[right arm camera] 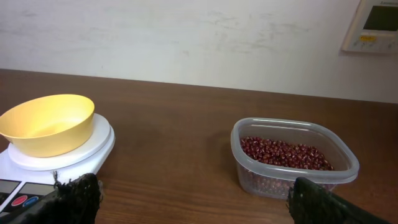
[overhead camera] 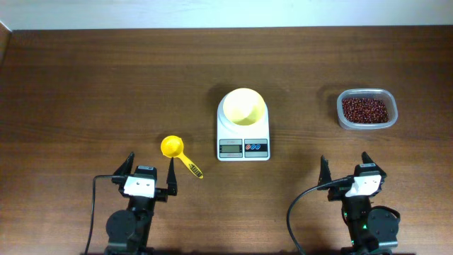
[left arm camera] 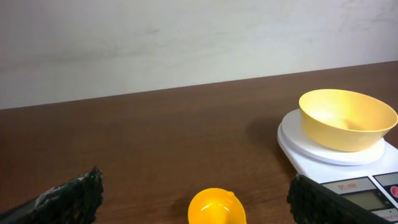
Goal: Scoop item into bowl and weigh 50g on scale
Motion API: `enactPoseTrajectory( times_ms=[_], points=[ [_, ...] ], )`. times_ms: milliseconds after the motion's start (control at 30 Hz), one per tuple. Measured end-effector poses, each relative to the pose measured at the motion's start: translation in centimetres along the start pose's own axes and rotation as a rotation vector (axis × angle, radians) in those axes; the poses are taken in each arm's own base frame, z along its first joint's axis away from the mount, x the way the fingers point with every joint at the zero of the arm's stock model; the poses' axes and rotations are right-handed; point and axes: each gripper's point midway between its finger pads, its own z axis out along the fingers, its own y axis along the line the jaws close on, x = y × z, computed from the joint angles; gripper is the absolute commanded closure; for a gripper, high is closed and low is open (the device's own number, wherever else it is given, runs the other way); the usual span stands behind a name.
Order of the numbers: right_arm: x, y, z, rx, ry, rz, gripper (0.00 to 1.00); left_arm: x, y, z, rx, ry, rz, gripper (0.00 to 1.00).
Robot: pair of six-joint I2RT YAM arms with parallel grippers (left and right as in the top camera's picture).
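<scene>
The pale yellow bowl [overhead camera: 244, 107] [left arm camera: 347, 118] [right arm camera: 48, 123] stands empty on the white scale [overhead camera: 243, 139] [left arm camera: 345, 174] [right arm camera: 37, 168] at mid-table. Dark red-brown beans, the item [overhead camera: 365, 109] [right arm camera: 285, 154], fill a clear plastic tub [overhead camera: 367, 124] [right arm camera: 339, 177] at the right. A small yellow scoop [overhead camera: 172, 146] [left arm camera: 216, 208] lies left of the scale, handle toward the front. My left gripper [overhead camera: 149, 168] [left arm camera: 196, 202] stands open just short of the scoop, with nothing between its fingers. Near the front right, my right gripper [overhead camera: 345, 164] [right arm camera: 193, 196] is open and empty, with the tub well beyond it.
Dark wood table [overhead camera: 106, 92] runs to a pale wall at the back. A white wall panel [right arm camera: 376, 25] hangs at the far right in the right wrist view. Black cables trail from both arm bases at the front edge.
</scene>
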Motion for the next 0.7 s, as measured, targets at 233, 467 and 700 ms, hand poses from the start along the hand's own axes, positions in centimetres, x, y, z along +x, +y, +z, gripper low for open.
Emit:
enactPoseTrajectory(
  times_ms=[233,467,700],
  points=[
    [0.0,0.0,0.0,0.0,0.0,0.0,0.01,0.0,0.0,0.0,0.0,0.0,0.0,0.01],
    [0.0,0.0,0.0,0.0,0.0,0.001,0.01,0.0,0.2,0.0,-0.01,0.001,0.002,0.01],
    [0.0,0.0,0.0,0.0,0.0,0.0,0.01,-3.2,2.0,-0.3,-0.113,-0.132,0.008,0.01]
  ],
)
